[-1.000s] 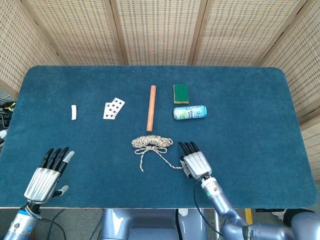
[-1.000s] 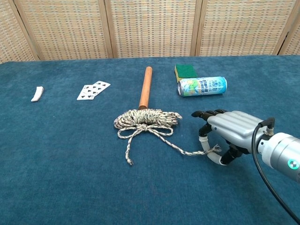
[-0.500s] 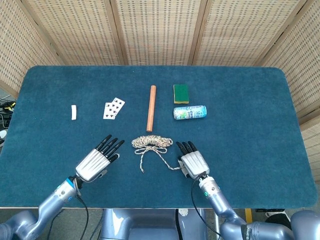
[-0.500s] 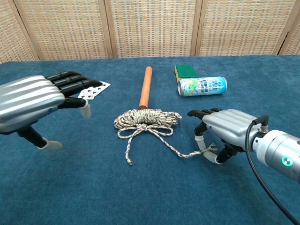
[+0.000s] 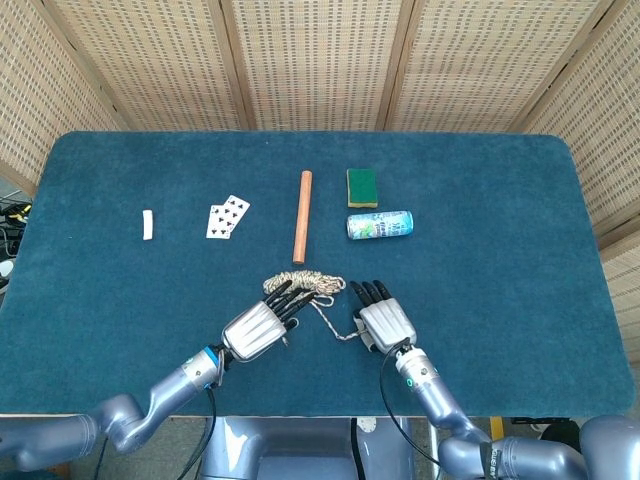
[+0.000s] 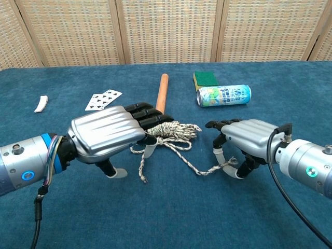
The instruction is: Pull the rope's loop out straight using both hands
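The speckled rope lies as a coiled bundle with a bow at the table's front middle. One tail runs right to my right hand, which pinches the tail's end between thumb and a finger low on the cloth. My left hand hovers with its fingers stretched over the bundle's left side and its thumb apart below. It holds nothing that I can see. The other tail hangs loose just under the left fingertips. The left hand hides part of the bow.
A wooden dowel lies just behind the rope. A green sponge and a tipped can sit at back right. Playing cards and a small white piece lie to the left.
My left hand has swept from the table's front left edge rightward to the rope bundle. The right hand has crept slightly left, keeping the tail's end.
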Robot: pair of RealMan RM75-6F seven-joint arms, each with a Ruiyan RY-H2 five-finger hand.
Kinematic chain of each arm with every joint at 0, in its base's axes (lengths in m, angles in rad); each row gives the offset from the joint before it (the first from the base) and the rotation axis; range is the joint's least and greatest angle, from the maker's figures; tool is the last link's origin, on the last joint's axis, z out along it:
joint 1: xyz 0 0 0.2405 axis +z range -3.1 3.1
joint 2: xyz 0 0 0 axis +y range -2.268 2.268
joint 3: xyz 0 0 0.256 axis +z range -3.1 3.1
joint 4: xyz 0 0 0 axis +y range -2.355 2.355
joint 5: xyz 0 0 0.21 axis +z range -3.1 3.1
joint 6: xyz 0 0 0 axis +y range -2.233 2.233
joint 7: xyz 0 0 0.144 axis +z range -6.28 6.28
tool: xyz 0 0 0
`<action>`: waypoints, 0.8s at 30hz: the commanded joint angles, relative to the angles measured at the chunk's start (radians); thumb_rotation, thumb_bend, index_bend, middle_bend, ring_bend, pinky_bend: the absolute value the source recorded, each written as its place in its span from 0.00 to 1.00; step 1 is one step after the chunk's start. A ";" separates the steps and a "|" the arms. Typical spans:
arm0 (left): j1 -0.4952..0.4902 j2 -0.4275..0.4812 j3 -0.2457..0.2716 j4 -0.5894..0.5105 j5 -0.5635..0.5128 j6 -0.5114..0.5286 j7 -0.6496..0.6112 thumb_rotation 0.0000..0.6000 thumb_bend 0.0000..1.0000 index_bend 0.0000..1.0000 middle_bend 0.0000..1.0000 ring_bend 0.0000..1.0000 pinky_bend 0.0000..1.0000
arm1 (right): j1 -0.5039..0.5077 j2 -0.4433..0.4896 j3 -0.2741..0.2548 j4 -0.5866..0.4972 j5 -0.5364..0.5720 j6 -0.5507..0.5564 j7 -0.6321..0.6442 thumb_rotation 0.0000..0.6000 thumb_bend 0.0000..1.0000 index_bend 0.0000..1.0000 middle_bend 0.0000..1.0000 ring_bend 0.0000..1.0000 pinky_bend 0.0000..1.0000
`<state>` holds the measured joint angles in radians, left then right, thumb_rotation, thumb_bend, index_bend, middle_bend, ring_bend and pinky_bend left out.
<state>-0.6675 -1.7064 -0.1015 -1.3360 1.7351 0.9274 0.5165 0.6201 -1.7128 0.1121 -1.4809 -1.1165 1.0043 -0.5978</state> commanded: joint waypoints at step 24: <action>-0.056 -0.097 0.059 0.112 -0.076 -0.003 -0.020 1.00 0.30 0.51 0.00 0.00 0.00 | 0.009 -0.010 -0.018 0.037 -0.002 -0.008 0.038 1.00 0.56 0.65 0.00 0.00 0.00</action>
<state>-0.7224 -1.8028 -0.0435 -1.2248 1.6595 0.9236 0.4956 0.6286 -1.7226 0.0943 -1.4444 -1.1187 0.9965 -0.5597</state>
